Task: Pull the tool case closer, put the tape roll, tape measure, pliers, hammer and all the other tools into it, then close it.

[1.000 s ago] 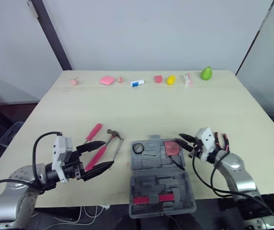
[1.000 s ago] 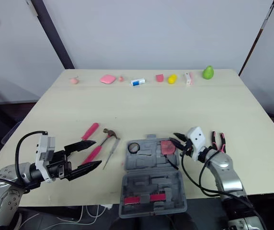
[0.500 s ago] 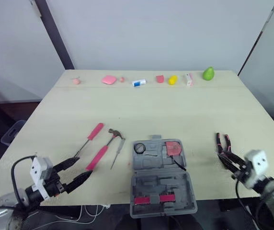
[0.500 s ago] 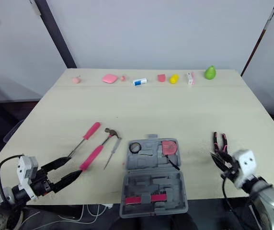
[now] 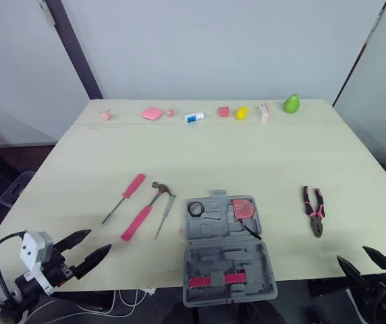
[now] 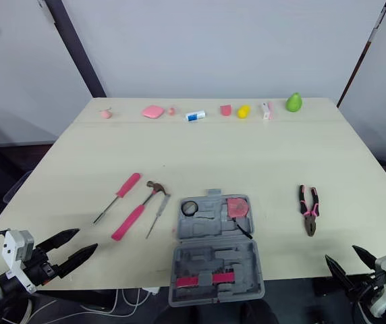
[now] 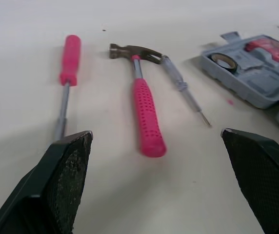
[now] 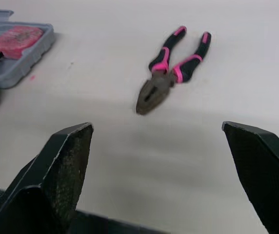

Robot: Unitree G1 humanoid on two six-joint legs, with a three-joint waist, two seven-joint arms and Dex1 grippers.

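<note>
The grey tool case [image 5: 225, 260] lies open near the table's front edge, with a black tape roll [image 5: 195, 208] and a pink tape measure [image 5: 244, 208] in its far half. Left of it lie a pink-handled hammer [image 5: 146, 212], a pink screwdriver [image 5: 123, 196] and a thin clear-handled screwdriver [image 5: 165, 214]. Pink-and-black pliers [image 5: 314, 210] lie to the right of the case. My left gripper [image 5: 98, 241] hangs open at the front left edge, short of the hammer [image 7: 147, 114]. At the front right edge my right gripper [image 5: 351, 254] is open and empty, short of the pliers [image 8: 171, 73].
Along the far edge of the table [image 5: 200, 155] stands a row of small items: pink pieces [image 5: 151, 113], a white-and-blue tube [image 5: 193, 117], a yellow piece [image 5: 241, 112] and a green pear [image 5: 290, 103]. A dark pole [image 5: 71, 47] leans at the back left.
My right gripper has left the tape measure in the case, drawn back to the front right edge and opened. My left arm has pulled back to the front left edge. The tools lie as before.
</note>
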